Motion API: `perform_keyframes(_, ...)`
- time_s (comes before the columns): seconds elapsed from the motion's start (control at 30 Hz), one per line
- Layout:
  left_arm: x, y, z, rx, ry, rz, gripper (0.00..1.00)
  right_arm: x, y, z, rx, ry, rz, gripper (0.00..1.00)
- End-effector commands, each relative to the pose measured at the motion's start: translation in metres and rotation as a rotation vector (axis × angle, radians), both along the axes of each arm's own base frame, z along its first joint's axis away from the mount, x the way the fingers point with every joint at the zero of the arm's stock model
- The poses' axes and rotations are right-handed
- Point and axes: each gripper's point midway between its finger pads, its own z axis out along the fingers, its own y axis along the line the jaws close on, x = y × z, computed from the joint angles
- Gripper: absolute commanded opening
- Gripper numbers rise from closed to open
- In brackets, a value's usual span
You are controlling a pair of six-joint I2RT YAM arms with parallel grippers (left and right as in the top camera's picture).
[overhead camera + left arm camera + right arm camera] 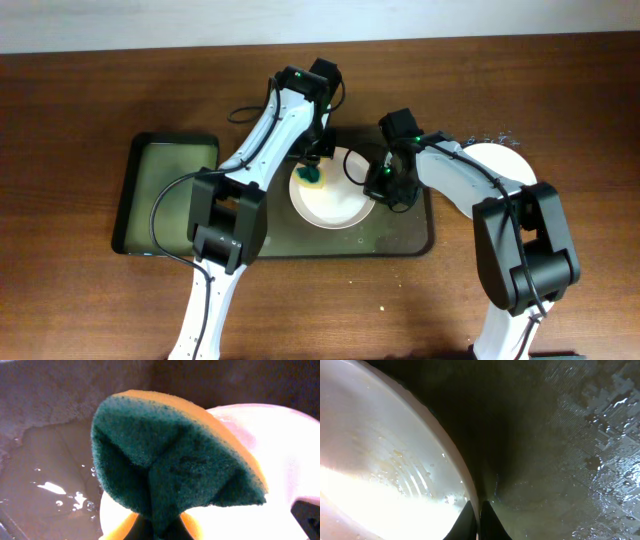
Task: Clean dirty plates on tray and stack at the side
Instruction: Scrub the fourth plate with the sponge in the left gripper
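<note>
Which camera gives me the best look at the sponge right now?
The left wrist view: the sponge fills the frame, folded, green scrub side out with its yellow foam edge. Overhead shows it only as a small green-and-yellow spot on the plate. The right wrist view misses it, showing just plate rim and wet tray.

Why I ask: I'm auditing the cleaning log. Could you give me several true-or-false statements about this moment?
1. The left hand grips a green-and-yellow sponge. True.
2. The sponge is held clear of every plate. False: it is over the face of the plate lying on the tray.
3. The right hand is at that plate's right rim. True.
4. Three plates are stacked right of the tray. False: only one other plate shows there, partly hidden by the right arm.
5. The tray floor is wet. True.
</note>
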Motion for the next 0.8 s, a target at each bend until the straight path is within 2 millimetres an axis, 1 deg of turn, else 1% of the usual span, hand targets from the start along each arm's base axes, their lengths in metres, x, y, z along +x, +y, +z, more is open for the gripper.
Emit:
perform_keyframes(0.0, -0.009, 0.001, -0.013, -0.004, 0.036, 0.033, 0.0, -0.008, -0.028, -0.019, -0.125, 0.037, -0.033, 0.04)
perform_keyframes(0.1, -0.023, 0.004, -0.035, 0.018, 0.081, 0.033, 0.0, -0.011, -0.03, -0.019, -0.133, 0.044, -0.026, 0.04)
perform_keyframes(0.13, -0.027, 0.003, -0.039, 0.024, 0.092, 0.028, 0.0, -0.011, -0.03, -0.019, -0.133, 0.043, -0.018, 0.04)
perform_keyframes(0.17, -0.036, 0.003, -0.045, 0.036, 0.114, 0.019, 0.0, -0.011, -0.03, -0.019, -0.134, 0.044, -0.019, 0.04)
perform_keyframes(0.27, -0.052, -0.006, -0.044, 0.058, 0.144, -0.018, 0.0, -0.014, -0.031, -0.022, -0.136, 0.052, -0.018, 0.04)
perform_keyframes(0.37, -0.062, -0.013, -0.036, 0.061, 0.14, -0.044, 0.0, -0.02, -0.032, -0.025, -0.14, 0.068, -0.018, 0.04)
perform_keyframes(0.43, -0.069, -0.01, -0.033, 0.058, 0.135, -0.046, 0.0, -0.02, -0.032, -0.026, -0.14, 0.067, -0.018, 0.04)
perform_keyframes(0.5, -0.082, -0.003, -0.042, 0.064, 0.149, -0.048, 0.0, -0.019, -0.032, -0.026, -0.138, 0.063, -0.018, 0.04)
perform_keyframes(0.6, -0.097, -0.002, -0.061, 0.07, 0.169, -0.063, 0.0, -0.019, -0.032, -0.026, -0.137, 0.064, -0.018, 0.04)
perform_keyframes(0.63, -0.101, -0.004, -0.065, 0.073, 0.173, -0.073, 0.0, -0.019, -0.031, -0.026, -0.135, 0.064, -0.018, 0.04)
perform_keyframes(0.73, -0.109, -0.015, -0.066, 0.075, 0.169, -0.108, 0.0, -0.019, -0.031, -0.026, -0.134, 0.063, -0.018, 0.04)
perform_keyframes(0.77, -0.114, -0.022, -0.066, 0.077, 0.168, -0.132, 0.0, -0.019, -0.031, -0.026, -0.134, 0.063, -0.018, 0.04)
